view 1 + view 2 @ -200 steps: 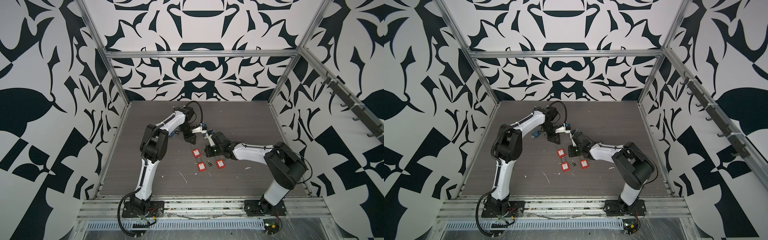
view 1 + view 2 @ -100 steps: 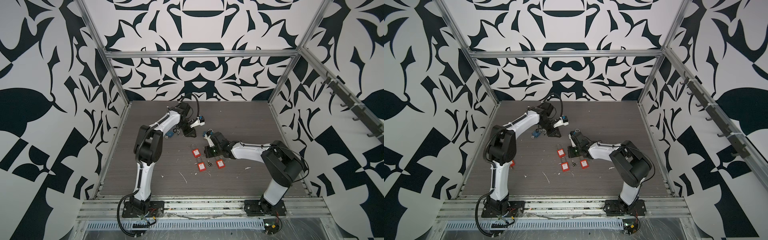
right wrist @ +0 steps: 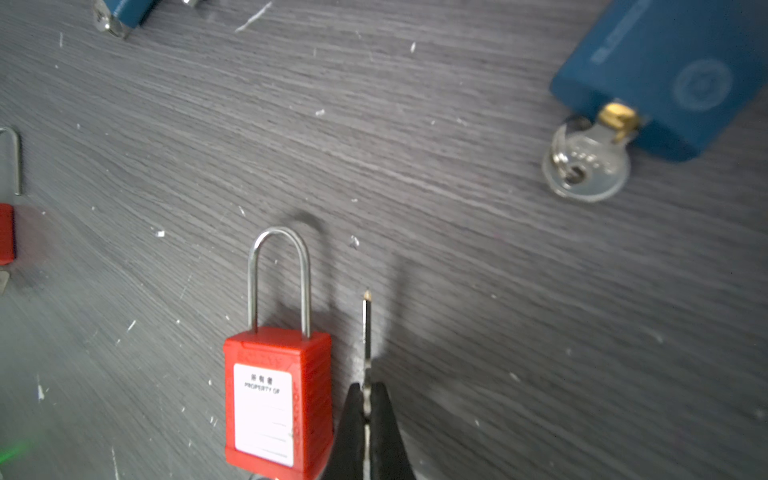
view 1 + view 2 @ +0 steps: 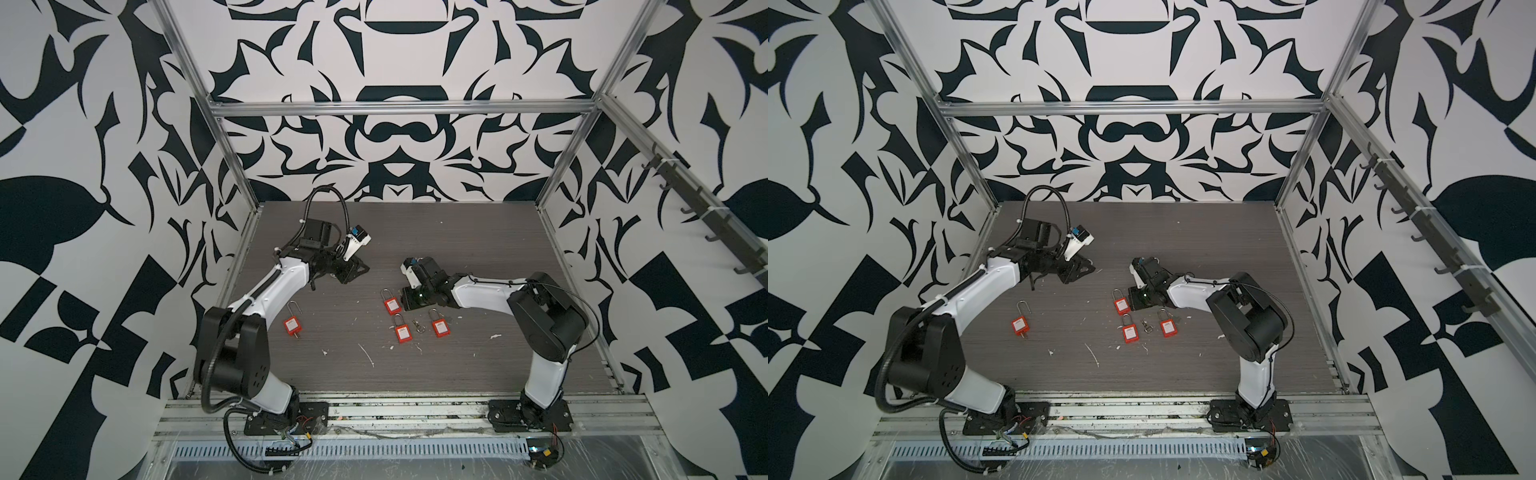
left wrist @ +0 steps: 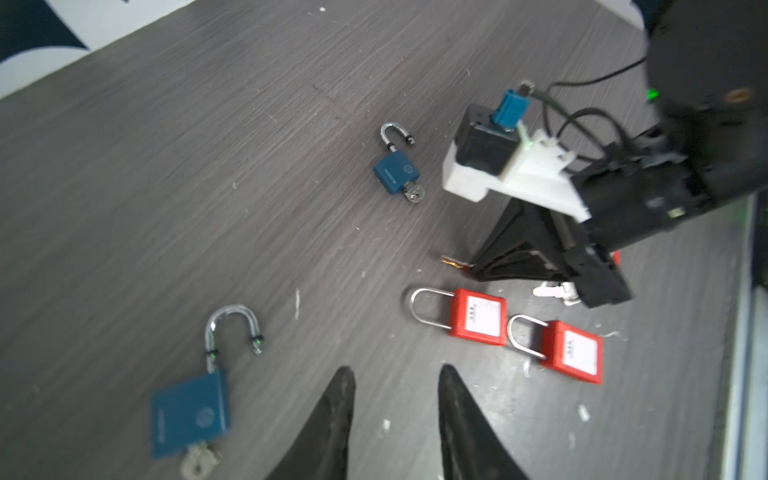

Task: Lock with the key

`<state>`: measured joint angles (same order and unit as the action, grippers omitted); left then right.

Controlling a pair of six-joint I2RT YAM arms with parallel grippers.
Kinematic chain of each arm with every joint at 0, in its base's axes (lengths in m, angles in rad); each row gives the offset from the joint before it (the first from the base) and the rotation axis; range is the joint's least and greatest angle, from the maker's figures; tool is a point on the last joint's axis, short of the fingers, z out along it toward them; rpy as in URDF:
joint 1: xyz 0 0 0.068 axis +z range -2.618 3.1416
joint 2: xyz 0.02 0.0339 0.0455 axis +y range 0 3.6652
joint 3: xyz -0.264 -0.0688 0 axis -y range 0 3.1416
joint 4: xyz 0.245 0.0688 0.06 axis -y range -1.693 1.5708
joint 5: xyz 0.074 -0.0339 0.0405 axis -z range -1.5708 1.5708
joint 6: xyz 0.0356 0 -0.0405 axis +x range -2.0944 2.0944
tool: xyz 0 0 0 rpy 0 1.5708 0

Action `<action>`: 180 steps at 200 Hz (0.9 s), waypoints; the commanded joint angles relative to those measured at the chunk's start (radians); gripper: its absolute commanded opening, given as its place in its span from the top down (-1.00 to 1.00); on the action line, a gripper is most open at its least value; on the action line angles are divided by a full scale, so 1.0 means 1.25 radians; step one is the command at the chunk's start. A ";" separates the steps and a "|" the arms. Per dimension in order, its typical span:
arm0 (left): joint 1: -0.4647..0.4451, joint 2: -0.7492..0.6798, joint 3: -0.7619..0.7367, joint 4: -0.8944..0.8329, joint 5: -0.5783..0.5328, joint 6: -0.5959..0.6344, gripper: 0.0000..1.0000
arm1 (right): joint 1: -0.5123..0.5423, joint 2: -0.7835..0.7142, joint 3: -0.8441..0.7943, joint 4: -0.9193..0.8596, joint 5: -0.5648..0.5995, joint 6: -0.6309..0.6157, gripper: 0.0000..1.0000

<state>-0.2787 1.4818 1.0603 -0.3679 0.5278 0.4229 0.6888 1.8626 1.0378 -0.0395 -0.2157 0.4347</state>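
Cataloguing the working piece: one key [image 3: 366, 332], a thin flat metal blade seen edge-on.
- **Location:** it is pinched by its head in the right gripper [image 3: 365, 399], whose fingers are closed tight on it. The blade juts free past the tips, just beside a red padlock [image 4: 392, 305] that lies flat a little right of centre in a top view. The key itself is too small to make out there.
- **Handling, as judged:** it is light, stiff and smooth. It is apt to swivel in a narrow pinch if the tip meets resistance off-line. It is best held by the broad faces of the head, with the blade left bare.
- **Red padlock:** it has a hard plastic body, and both legs of its steel hoop are seated. It is probably light enough to skid on the table [image 4: 457, 374] when pushed. It should be taken by the flat sides of the body, leaving the keyhole end clear. That end is not shown.
- **Left gripper [image 5: 395, 415]:** its fingers are parted moderately with nothing between them. It hovers left of centre, toward the upper part of the table in both top views.
- **Also present:** two blue padlocks [image 5: 191, 411], each with its hoop sprung open and a key already seated.
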 commanded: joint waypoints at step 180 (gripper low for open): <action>0.003 -0.233 -0.238 0.304 0.153 -0.293 0.02 | 0.002 -0.140 0.028 -0.120 0.227 -0.093 0.12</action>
<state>-0.2768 1.2053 0.7845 -0.0513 0.6861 0.0933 0.6891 1.7615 1.0588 -0.1452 -0.0799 0.3298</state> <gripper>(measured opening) 0.489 0.438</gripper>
